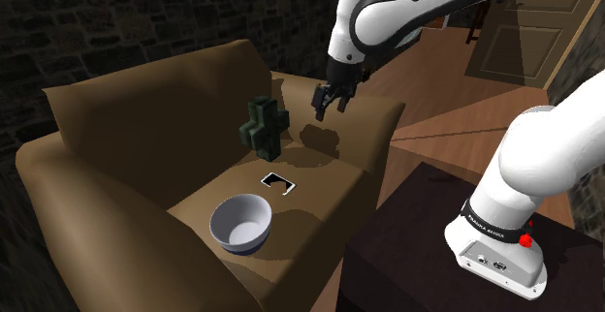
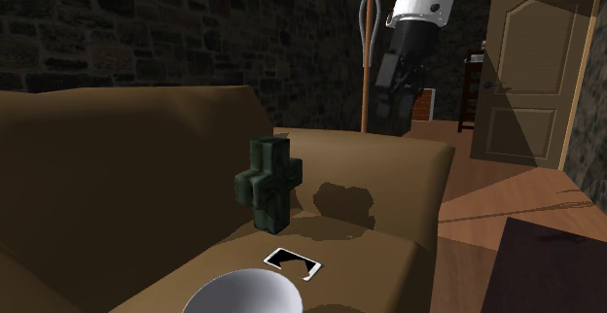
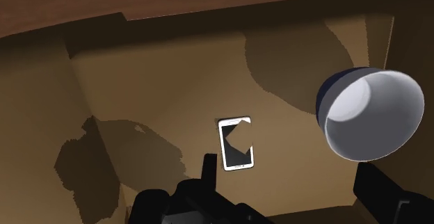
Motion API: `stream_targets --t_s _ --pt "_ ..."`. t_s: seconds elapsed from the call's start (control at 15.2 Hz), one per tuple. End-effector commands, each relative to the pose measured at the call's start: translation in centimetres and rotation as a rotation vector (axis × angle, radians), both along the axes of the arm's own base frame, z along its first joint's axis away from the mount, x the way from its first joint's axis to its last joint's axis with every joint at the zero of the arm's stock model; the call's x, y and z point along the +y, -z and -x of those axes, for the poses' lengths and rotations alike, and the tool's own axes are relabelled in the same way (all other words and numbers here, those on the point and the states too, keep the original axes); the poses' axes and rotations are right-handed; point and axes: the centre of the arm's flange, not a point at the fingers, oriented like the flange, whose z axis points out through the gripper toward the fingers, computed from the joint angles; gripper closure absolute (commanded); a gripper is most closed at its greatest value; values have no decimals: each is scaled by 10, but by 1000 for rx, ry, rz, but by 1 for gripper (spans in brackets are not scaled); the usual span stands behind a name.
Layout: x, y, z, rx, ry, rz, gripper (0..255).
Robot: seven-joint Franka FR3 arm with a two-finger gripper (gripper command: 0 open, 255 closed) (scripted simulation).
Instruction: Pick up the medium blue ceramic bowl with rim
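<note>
Hand (image 1: 330, 107), fingers (image 3: 209, 172) apart, hangs well away from upright bowl (image 1: 240, 223) on sofa (image 1: 145, 116).

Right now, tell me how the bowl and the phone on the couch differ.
The bowl is round and deep, pale inside; the phone is a flat rectangle, white-edged with a dark screen. The bowl is larger than the phone. Both rest on the brown couch seat, not touching.
</note>
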Motion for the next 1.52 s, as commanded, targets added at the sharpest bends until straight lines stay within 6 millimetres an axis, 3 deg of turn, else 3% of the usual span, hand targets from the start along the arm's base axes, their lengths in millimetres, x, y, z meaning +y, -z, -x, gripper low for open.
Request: stream_targets --t_s 0.0,1.45 --pt "13 23 -8 3 1 -10 0" --pt "157 251 -104 54 9 -112 0"
